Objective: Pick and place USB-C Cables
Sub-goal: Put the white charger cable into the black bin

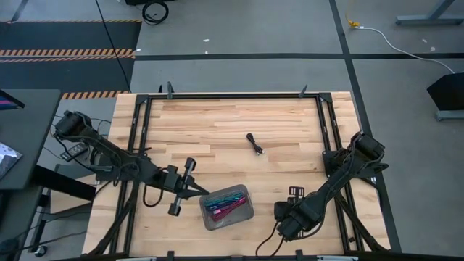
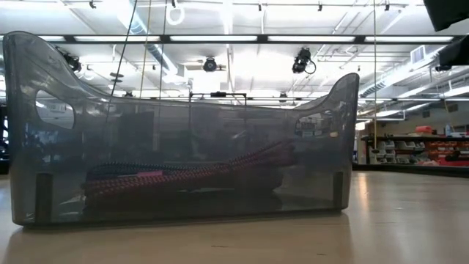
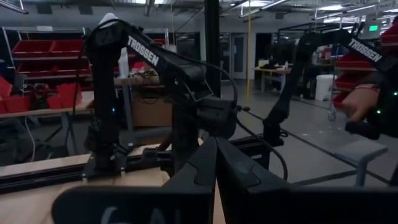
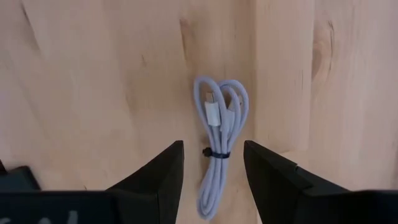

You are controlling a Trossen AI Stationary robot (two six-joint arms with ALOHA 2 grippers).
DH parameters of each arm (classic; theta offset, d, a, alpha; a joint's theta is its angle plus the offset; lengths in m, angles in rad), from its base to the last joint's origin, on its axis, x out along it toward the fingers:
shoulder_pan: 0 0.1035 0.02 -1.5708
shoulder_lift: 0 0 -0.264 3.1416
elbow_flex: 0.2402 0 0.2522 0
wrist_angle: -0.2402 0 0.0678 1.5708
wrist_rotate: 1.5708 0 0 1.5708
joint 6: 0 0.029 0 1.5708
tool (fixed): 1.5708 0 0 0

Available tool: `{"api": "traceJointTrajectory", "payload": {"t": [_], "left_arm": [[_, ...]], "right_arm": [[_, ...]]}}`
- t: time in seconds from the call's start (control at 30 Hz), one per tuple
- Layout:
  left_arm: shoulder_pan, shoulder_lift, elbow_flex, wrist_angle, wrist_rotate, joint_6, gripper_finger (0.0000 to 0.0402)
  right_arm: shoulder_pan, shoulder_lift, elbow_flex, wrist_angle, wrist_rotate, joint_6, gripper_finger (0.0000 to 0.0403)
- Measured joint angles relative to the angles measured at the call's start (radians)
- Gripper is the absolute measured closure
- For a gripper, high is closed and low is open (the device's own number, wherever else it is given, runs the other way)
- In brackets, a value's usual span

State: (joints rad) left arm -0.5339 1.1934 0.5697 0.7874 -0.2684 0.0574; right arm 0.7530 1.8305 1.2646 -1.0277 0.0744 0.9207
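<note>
A grey tray sits at the table's near middle with teal, dark red and purple-blue cable bundles lying in it. In the low view the dark red bundle shows through its wall. The black cable lies alone on the wood farther back. The silver-grey cable lies flat on the table under my right gripper. That gripper is open and points down, one finger on each side of the bundle, apart from it. My left gripper is shut and held level beside the tray's left rim.
A black metal frame runs round the tabletop. Bare wood lies between the tray and the black cable and across the far half. The right arm stands across from the left wrist camera, and a person's hand shows in the room beyond.
</note>
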Motion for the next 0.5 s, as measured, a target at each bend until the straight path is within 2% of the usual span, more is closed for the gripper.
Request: {"api": "traceJointTrajectory", "payload": {"t": [0.2, 0.4, 0.5], "left_arm": [[-0.002, 0.0, 0.0, -0.005, 0.002, -0.002, 0.0386], [-0.003, 0.0, 0.0, -0.01, 0.003, -0.003, 0.0386], [-0.003, 0.0, 0.0, -0.014, 0.003, -0.022, 0.0385]], "right_arm": [[0.004, 0.0, -0.076, 0.093, 0.012, 0.049, 0.0229], [0.004, 0.0, -0.157, 0.083, 0.034, 0.065, 0.0229], [0.002, 0.0, -0.192, 0.142, 0.021, 0.065, 0.0229]]}}
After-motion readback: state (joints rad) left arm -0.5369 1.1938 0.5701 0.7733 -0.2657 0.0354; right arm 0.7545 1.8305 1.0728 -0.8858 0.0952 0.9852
